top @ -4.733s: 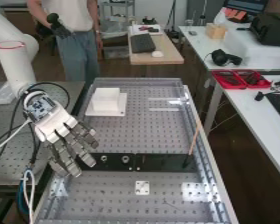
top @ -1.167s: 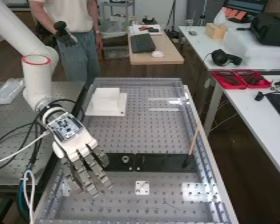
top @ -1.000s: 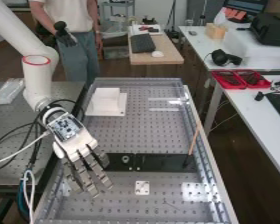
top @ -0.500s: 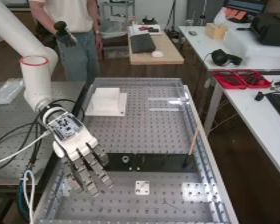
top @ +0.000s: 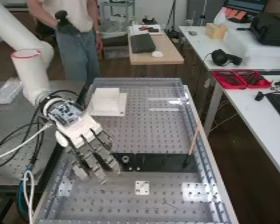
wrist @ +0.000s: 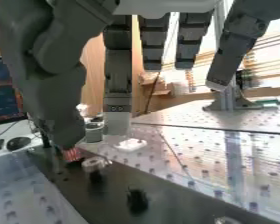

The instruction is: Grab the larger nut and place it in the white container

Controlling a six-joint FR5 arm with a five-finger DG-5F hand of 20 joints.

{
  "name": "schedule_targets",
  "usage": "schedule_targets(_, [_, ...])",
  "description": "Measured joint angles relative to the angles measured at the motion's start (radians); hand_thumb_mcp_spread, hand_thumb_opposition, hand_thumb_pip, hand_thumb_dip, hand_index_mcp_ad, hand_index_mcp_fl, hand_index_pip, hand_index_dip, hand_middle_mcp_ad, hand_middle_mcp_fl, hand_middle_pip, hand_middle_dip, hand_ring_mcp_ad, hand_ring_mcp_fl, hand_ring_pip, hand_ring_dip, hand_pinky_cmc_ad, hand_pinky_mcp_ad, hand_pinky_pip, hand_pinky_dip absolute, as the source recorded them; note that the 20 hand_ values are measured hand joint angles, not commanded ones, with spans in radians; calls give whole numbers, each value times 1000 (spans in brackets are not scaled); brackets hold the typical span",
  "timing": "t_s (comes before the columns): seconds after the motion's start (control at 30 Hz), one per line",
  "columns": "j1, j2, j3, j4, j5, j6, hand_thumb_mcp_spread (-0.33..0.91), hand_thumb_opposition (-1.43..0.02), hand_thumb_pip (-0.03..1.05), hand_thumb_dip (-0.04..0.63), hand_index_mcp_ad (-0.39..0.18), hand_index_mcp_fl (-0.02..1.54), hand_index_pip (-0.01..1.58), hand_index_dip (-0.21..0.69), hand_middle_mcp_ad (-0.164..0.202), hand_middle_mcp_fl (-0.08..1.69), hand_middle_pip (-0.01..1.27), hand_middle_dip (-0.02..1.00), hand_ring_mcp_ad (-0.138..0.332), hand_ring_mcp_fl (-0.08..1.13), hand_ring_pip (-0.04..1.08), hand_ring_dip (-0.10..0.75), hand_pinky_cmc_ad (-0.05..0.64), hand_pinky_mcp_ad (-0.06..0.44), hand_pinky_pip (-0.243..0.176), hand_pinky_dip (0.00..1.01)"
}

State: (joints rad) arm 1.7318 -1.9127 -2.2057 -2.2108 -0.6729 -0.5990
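- We see the hand over one end of the black bar, slanting down.
- Our fingers stand narrow, holding nothing; the larger nut stands on the black bar below them.
- We read the larger nut's long axis as roughly upright, its curved side towards our wrist camera; which face is up, we cannot tell.
- In the wrist view we get the empty fingers, with a round metal part standing on the black bar below.
- The high view gives us the white container beyond the black bar.
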Motion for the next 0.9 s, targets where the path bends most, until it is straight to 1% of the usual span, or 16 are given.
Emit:
schedule_targets(0.13, [2, 43, 0, 19, -71, -46, 347, -841, 632, 244, -51, 447, 1511, 119, 70, 58, 124, 227, 140, -2, 215, 122, 356, 297, -89, 737])
schedule_targets(0.17, [4, 52, 0, 21, -87, -54, 347, -841, 632, 244, -51, 447, 1511, 120, 70, 58, 124, 227, 140, -2, 215, 122, 356, 297, -87, 721])
schedule_targets(0.23, [9, 82, -1, 24, -143, -77, 347, -841, 632, 244, -51, 447, 1511, 120, 70, 58, 124, 229, 138, -2, 206, 126, 356, 297, -84, 721])
schedule_targets(0.33, [17, 115, -1, 19, -217, -96, 347, -841, 632, 244, -51, 447, 1511, 120, 66, 54, 124, 229, 138, -2, 204, 126, 356, 293, -75, 719])
schedule_targets(0.4, [23, 143, 1, 1, -288, -104, 347, -841, 632, 244, -51, 447, 1511, 122, 70, 54, 124, 229, 131, -2, 202, 126, 356, 288, -75, 705])
schedule_targets(0.43, [27, 156, 2, -14, -323, -104, 347, -841, 632, 244, -51, 447, 1511, 122, 66, 54, 124, 229, 127, -2, 202, 126, 356, 284, -75, 705])
schedule_targets(0.47, [29, 162, 3, -22, -338, -104, 347, -841, 632, 244, -51, 447, 1511, 122, 66, 54, 124, 229, 129, -2, 201, 126, 356, 279, -75, 705])
schedule_targets(0.6, [43, 192, 15, -93, -427, -90, 347, -841, 632, 244, -51, 447, 1510, 122, 66, 58, 126, 229, 129, -2, 202, 126, 356, 279, -75, 709])
schedule_targets(0.63, [48, 199, 20, -114, -453, -84, 347, -841, 632, 244, -51, 447, 1510, 122, 70, 58, 126, 229, 129, 0, 187, 127, 356, 279, -75, 688])
schedule_targets(0.73, [59, 213, 31, -157, -504, -68, 347, -841, 632, 244, -51, 447, 1510, 122, 70, 58, 124, 229, 126, 0, 162, 134, 356, 279, -75, 672])
schedule_targets(0.8, [63, 218, 38, -178, -522, -60, 347, -841, 632, 244, -51, 447, 1510, 122, 66, 58, 126, 229, 126, 0, 169, 136, 356, 279, -75, 668])
schedule_targets(0.83, [64, 220, 43, -192, -533, -55, 347, -841, 632, 244, -51, 449, 1510, 122, 66, 58, 126, 230, 129, -2, 152, 147, 356, 278, -75, 656])
schedule_targets(0.9, [65, 222, 51, -209, -543, -51, 349, -855, 632, 244, -52, 401, 1515, 126, 66, 58, 126, 230, 126, 0, 127, 147, 354, 278, -70, 623])
